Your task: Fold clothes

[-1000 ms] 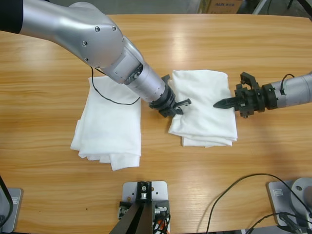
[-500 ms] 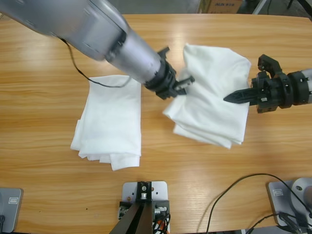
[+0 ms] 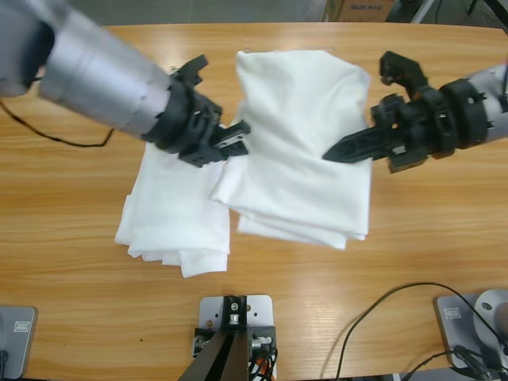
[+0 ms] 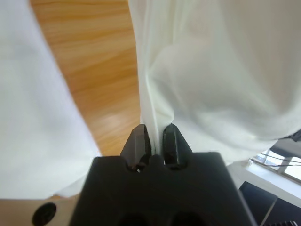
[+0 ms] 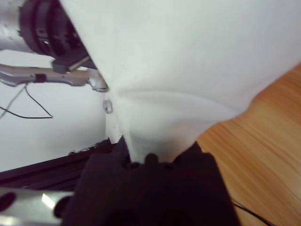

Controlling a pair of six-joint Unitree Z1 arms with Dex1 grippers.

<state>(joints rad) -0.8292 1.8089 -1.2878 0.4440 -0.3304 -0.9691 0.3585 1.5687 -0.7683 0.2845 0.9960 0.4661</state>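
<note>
High view: the left gripper [image 3: 230, 139] comes in from the upper left and the right gripper [image 3: 349, 148] from the right, both on opposite edges of a folded white T-shirt [image 3: 298, 143] that hangs lifted and stretched between them above the wooden surface [image 3: 71, 262]. A second folded white bundle [image 3: 171, 214] lies flat on the surface, lower left; the lifted shirt's lower left corner overlaps its right edge from above. Left wrist view: jaws nearly closed, pinching a thin fold of the shirt's fabric [image 4: 155, 108], cloth bunching up right at the tips. Right wrist view: cloth [image 5: 188, 70] drapes over the gripper and hides the tips; from the high view the jaws look narrow and clamped on the shirt's right edge. No lettering visible on either garment. Judged step: carrying the folded shirt toward the bundle to stack it. Risks: both pinches are small and on thin soft fabric, so a jerk or pulling the arms further apart could slip an edge out. Loose lower layers sag at the bottom edge and could unfold or drag on the bundle, rumpling it. Uneven lowering would land the shirt skewed, half off the bundle.
</note>
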